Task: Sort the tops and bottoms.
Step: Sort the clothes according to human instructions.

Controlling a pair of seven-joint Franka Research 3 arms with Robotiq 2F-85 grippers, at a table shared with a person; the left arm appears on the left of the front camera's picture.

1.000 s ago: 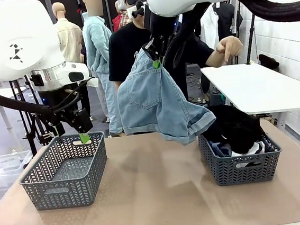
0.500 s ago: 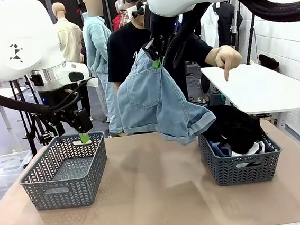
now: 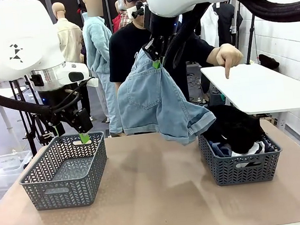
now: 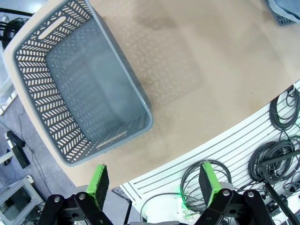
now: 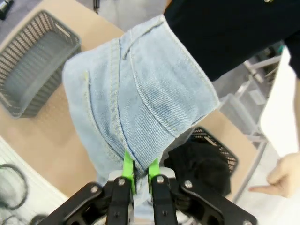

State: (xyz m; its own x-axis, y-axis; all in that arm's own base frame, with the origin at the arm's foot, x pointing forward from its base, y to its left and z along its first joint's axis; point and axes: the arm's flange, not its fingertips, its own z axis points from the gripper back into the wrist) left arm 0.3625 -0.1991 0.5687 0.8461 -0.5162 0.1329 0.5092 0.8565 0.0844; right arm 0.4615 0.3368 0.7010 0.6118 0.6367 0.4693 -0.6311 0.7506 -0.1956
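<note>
Shorts (image 3: 157,104) hang from clenched right tool (image 3: 157,64) at 12 o'clock, lifted for sorting; left tool (image 3: 83,137) released over basket (image 3: 65,174).

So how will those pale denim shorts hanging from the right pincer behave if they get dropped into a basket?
The pale denim shorts probably stay floppy: pinched at one edge by the right pincer, they drape in folds. The cuffed hem looks thicker and would likely land first. They may slump over the empty basket rim.
</note>
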